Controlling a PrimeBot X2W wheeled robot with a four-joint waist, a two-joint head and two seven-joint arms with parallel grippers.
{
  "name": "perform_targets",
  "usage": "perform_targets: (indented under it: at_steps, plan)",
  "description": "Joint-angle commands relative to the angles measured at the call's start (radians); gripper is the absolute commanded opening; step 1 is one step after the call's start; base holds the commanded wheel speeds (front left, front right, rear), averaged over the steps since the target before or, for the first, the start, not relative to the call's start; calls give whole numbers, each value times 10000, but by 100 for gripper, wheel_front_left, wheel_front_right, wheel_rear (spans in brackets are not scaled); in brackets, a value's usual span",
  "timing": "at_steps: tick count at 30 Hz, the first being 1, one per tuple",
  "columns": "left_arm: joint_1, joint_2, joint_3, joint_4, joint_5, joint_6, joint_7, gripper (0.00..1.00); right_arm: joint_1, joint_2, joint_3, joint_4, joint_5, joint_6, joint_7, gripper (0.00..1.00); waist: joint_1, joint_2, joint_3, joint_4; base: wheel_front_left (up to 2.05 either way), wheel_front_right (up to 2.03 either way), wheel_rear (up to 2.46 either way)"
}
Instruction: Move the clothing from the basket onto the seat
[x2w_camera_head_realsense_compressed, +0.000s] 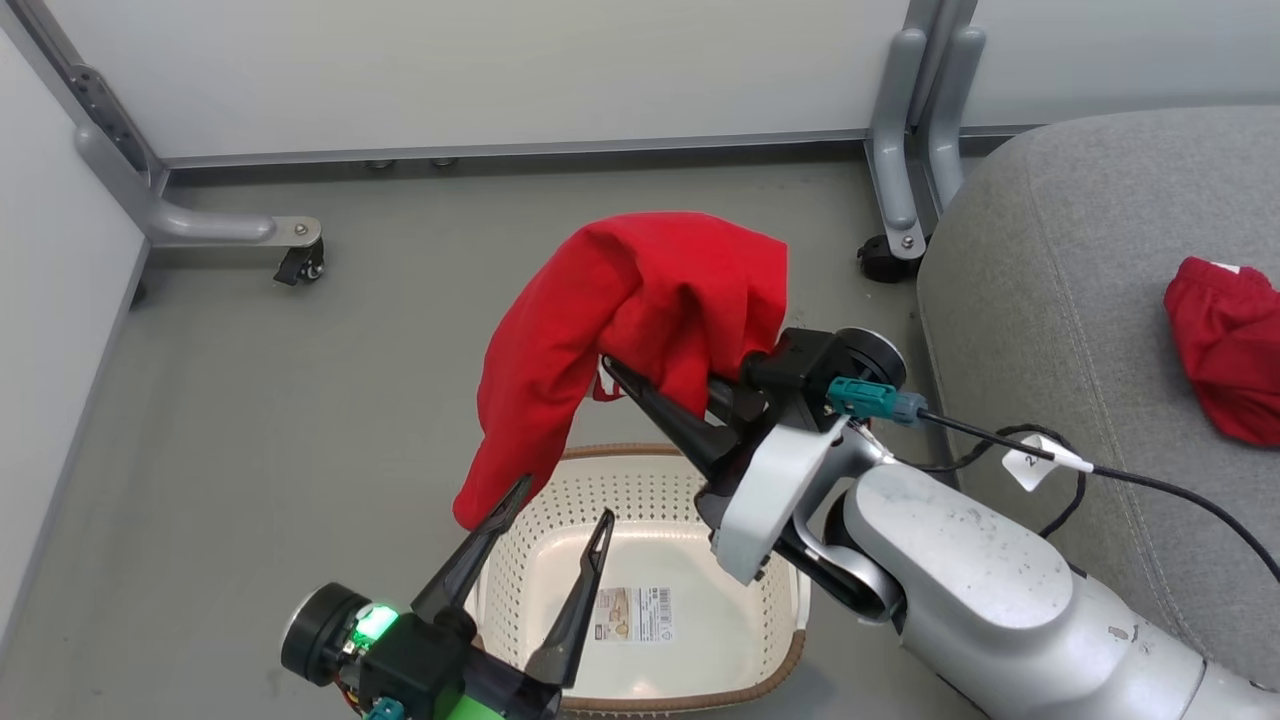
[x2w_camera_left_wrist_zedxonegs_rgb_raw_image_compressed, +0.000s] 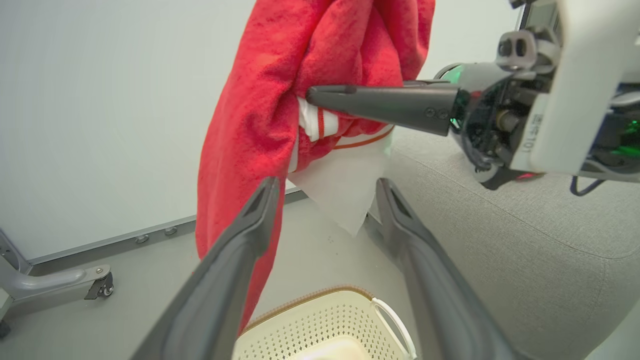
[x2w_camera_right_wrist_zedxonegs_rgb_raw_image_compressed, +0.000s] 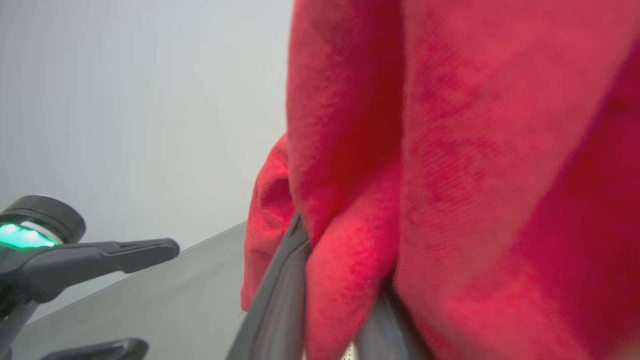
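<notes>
A red garment (x2w_camera_head_realsense_compressed: 640, 300) of the clothing hangs in the air above the basket (x2w_camera_head_realsense_compressed: 620, 455), draped over my right gripper (x2w_camera_head_realsense_compressed: 655, 375), which is shut on it. A white striped panel shows under the red cloth (x2w_camera_left_wrist_zedxonegs_rgb_raw_image_compressed: 260, 100) in the left wrist view, where the right gripper's finger (x2w_camera_left_wrist_zedxonegs_rgb_raw_image_compressed: 380, 102) presses into it. In the right wrist view red fabric (x2w_camera_right_wrist_zedxonegs_rgb_raw_image_compressed: 450, 175) covers the fingers (x2w_camera_right_wrist_zedxonegs_rgb_raw_image_compressed: 280, 300). My left gripper (x2w_camera_head_realsense_compressed: 566, 500) stands open just below the garment's hanging end, holding nothing. A second red garment (x2w_camera_head_realsense_compressed: 1225, 345) lies on the grey seat (x2w_camera_head_realsense_compressed: 1080, 300) at the right.
The basket stands on the grey floor (x2w_camera_head_realsense_compressed: 300, 400) with a paper label (x2w_camera_head_realsense_compressed: 633, 613) on its bottom. Wheeled metal frame legs (x2w_camera_head_realsense_compressed: 200, 225) (x2w_camera_head_realsense_compressed: 905, 150) stand against the white wall panels behind. A black cable (x2w_camera_head_realsense_compressed: 1150, 485) runs from my right wrist across the seat's edge.
</notes>
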Motion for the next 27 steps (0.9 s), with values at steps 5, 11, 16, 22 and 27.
perform_targets:
  at_steps: [5, 11, 16, 22, 27]
  plan:
    - [28, 87, -6, 91, -70, 12, 14, 100, 396, -15, -350, -75, -194, 1, 12, 0, 0, 0, 137, -229, 0, 0, 0]
    - [-165, 258, -91, 74, -34, 12, 131, 100, 643, 19, -691, -127, -371, 1, -39, 0, 0, 0, 308, -712, 0, 0, 0]
    - [-369, 360, -156, -36, 4, 20, 258, 100, 809, 89, -1027, -134, -504, 1, -134, 0, 0, 0, 596, -1379, 0, 0, 0]
    - [-681, 552, -288, -162, 73, -51, 415, 100, 941, 148, -1515, -145, -668, 1, -337, 0, 0, 0, 988, -2336, 0, 0, 0]
    - [-947, 720, -380, -307, 124, -62, 628, 100, 1150, 194, -1939, -57, -799, 1, -530, 0, 0, 0, 1257, -3213, 0, 0, 0]
